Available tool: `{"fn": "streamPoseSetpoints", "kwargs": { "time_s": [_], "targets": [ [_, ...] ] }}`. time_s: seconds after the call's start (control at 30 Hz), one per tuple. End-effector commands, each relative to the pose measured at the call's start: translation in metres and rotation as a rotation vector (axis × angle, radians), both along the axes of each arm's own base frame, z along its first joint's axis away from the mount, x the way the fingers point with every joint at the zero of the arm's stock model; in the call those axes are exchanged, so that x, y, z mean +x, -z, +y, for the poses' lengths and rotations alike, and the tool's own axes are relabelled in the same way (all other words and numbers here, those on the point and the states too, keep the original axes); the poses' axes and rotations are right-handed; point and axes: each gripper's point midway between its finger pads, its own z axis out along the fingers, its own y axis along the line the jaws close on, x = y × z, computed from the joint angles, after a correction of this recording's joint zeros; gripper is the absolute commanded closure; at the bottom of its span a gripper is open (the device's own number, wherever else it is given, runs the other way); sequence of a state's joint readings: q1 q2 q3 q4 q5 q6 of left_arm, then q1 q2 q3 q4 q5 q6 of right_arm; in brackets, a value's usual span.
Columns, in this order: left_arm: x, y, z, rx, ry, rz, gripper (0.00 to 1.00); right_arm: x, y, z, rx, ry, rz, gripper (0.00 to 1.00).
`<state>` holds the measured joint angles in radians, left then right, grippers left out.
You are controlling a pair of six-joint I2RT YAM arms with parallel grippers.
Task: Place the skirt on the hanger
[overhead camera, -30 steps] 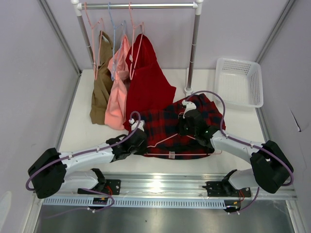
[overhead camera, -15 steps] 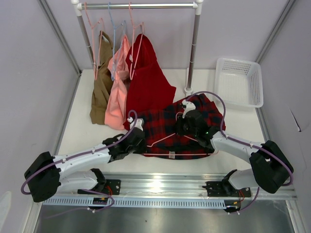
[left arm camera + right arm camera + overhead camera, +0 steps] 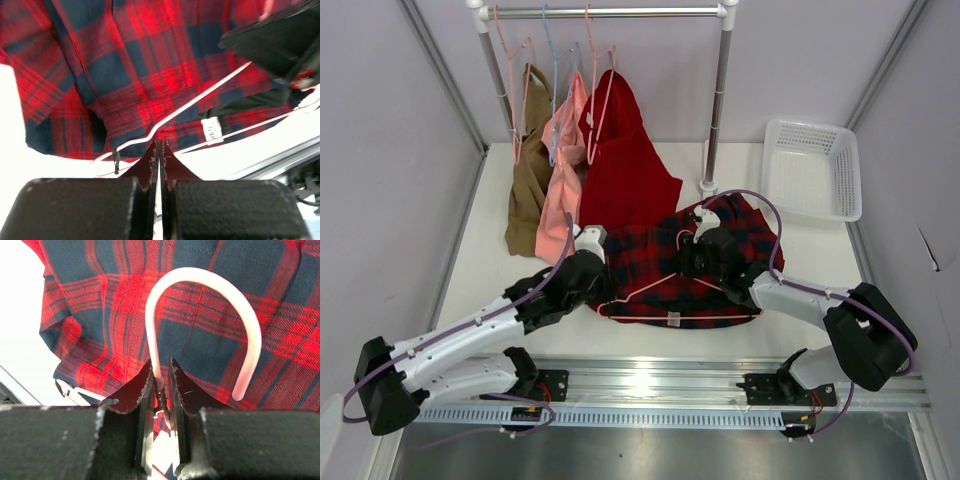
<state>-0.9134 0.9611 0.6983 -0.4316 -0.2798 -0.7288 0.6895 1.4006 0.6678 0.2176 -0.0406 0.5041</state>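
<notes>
Garment rack, hung clothes and a basket on a white table

A metal clothes rail with white plastic corner joints (image 3: 610,13) spans the back of the white tabletop (image 3: 485,265), and its right upright stands on a small white foot. Three garments hang from it side by side, each touching the next: an olive-brown cloth garment (image 3: 528,185) on the left, a salmon-pink cloth garment (image 3: 560,195) in the middle and a plain solid-red cloth garment (image 3: 630,170) on the right, their lower ends resting on the table. A thin light-blue wire hanger (image 3: 552,62) hangs among pale-pink ones. A white plastic lattice basket (image 3: 812,124) sits at the back right corner. A ribbed aluminium rail (image 3: 650,385) runs along the near edge, and pale lilac walls enclose the table.
</notes>
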Motion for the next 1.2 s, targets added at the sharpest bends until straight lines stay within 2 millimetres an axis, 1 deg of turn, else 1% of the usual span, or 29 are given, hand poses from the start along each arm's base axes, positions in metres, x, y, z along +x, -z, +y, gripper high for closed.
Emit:
{"fn": "streamPoseSetpoints", "kwargs": {
  "time_s": [0.0,0.03,0.13,0.3,0.33,0.37,0.4,0.5,0.53,0.57,0.6,0.63,0.67,0.83,0.87,0.9,0.93,0.97,1.03,1.07,1.17],
  "targets": [
    [0.006,-0.027,0.01,0.019,-0.018,-0.058,0.99,0.014,-0.018,0.011,0.069,0.013,-0.063,1.0],
    [0.007,-0.032,0.011,0.018,-0.021,-0.065,0.99,0.015,-0.019,0.012,0.071,0.014,-0.064,1.0],
    [0.006,-0.033,0.017,0.032,-0.033,-0.07,0.99,0.016,-0.024,0.015,0.073,0.018,-0.076,1.0],
    [0.005,-0.018,0.028,0.074,-0.044,-0.052,0.97,0.015,-0.028,0.011,0.052,0.02,-0.09,1.0],
    [0.005,-0.016,0.028,0.073,-0.04,-0.051,0.96,0.015,-0.029,0.011,0.052,0.019,-0.092,1.0],
    [0.004,-0.013,0.028,0.082,-0.026,-0.053,0.91,0.014,-0.031,0.01,0.053,0.019,-0.096,1.0],
    [0.003,-0.009,0.026,0.083,-0.007,-0.051,0.89,0.013,-0.03,0.01,0.05,0.019,-0.092,1.0],
    [0.004,-0.011,0.016,0.069,0.047,-0.067,0.8,0.014,-0.033,0.003,0.038,0.047,-0.104,1.0],
    [0.005,-0.013,0.013,0.062,0.064,-0.074,0.77,0.014,-0.035,0.003,0.04,0.047,-0.11,1.0],
    [0.005,-0.011,0.009,0.071,0.094,-0.069,0.71,0.014,-0.035,0.001,0.037,0.052,-0.112,1.0],
    [0.006,-0.01,0.007,0.078,0.105,-0.067,0.7,0.013,-0.04,0.001,0.044,0.052,-0.121,1.0],
    [0.007,-0.014,0.004,0.075,0.121,-0.072,0.68,0.012,-0.041,0.0,0.045,0.054,-0.122,1.0],
    [0.006,-0.012,0.0,0.086,0.151,-0.066,0.64,0.012,-0.042,-0.001,0.045,0.055,-0.124,1.0],
    [0.011,-0.017,-0.005,0.09,0.178,-0.073,0.61,0.011,-0.056,-0.005,0.053,0.069,-0.151,1.0],
    [0.011,-0.018,-0.005,0.087,0.18,-0.074,0.61,0.011,-0.057,-0.007,0.047,0.072,-0.15,1.0],
    [0.012,-0.021,-0.006,0.079,0.186,-0.08,0.61,0.012,-0.059,-0.008,0.046,0.078,-0.157,1.0],
    [0.012,-0.022,-0.006,0.079,0.193,-0.085,0.6,0.012,-0.066,-0.008,0.052,0.078,-0.17,1.0],
    [0.013,-0.027,-0.009,0.066,0.203,-0.098,0.6,0.011,-0.066,-0.01,0.041,0.081,-0.169,1.0],
    [0.012,-0.032,-0.012,0.054,0.222,-0.112,0.6,0.012,-0.073,-0.013,0.036,0.092,-0.188,1.0],
    [0.013,-0.035,-0.013,0.05,0.227,-0.12,0.6,0.012,-0.073,-0.014,0.029,0.094,-0.188,1.0],
    [0.014,-0.042,-0.017,0.042,0.255,-0.142,0.59,0.012,-0.081,-0.016,0.028,0.099,-0.204,1.0]
  ]
}}
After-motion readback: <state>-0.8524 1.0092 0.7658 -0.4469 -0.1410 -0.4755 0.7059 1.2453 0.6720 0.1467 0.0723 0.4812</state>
